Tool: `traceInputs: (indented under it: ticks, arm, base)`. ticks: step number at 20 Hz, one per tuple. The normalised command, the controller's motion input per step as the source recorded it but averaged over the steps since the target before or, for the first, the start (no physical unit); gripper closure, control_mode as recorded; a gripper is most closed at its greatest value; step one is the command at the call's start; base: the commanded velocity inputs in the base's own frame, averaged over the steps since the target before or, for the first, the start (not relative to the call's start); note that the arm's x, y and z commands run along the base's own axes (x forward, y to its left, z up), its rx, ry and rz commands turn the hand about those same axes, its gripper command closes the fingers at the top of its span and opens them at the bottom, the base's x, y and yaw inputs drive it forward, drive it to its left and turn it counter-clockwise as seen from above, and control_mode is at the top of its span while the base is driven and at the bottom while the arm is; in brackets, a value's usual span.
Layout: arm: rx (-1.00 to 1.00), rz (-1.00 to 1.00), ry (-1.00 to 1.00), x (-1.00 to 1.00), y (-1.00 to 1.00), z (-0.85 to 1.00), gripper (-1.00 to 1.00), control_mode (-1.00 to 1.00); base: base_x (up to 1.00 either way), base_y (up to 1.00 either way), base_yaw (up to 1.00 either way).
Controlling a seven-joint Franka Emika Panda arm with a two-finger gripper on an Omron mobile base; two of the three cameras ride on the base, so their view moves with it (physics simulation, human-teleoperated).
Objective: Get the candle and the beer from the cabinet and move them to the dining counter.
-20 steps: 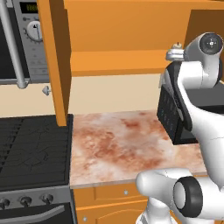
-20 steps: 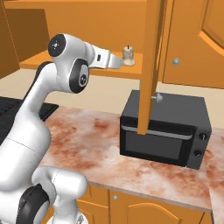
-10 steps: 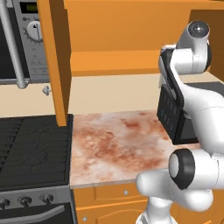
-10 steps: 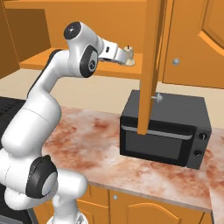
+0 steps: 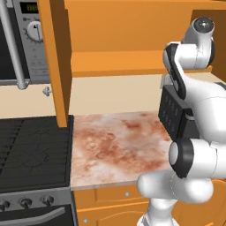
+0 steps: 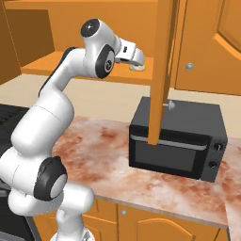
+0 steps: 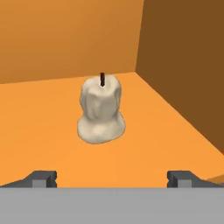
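Hand (image 7: 112,177) wide, empty, tips at the bottom corners of the hand view, aimed into the cabinet (image 6: 94,28). Candle (image 7: 101,109) upright on the cabinet shelf, centre frame, apart from the tips, close to the right inner wall. In the right base view the candle's base (image 6: 138,67) shows just past the hand, upper centre. Judgement: step in hand is the approach to grasp. Advance straight and level, keep the candle centred between the tips, close low on the wider lumpy base; mind the side wall. Beer not located.
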Motion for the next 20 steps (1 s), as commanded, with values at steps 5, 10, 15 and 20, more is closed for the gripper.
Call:
traceInputs:
  ticks: [5, 10, 15, 20]
  arm:
    - [0.0, 0.0, -0.02, 0.36, -0.07, -0.12, -1.0, -1.0]
    - [0.0, 0.0, 0.0, 0.4, -0.03, 0.0, -1.0, -1.0]
    - [0.01, 0.0, 0.07, 0.34, -0.23, 0.0, -1.0, -1.0]
    - [0.0, 0.0, 0.0, 0.26, -0.15, 0.0, -1.0, -1.0]
  base:
    - [0.0, 0.0, 0.0]
    - [0.0, 0.0, 0.0]
    - [0.0, 0.0, 0.0]
    - [0.0, 0.0, 0.0]
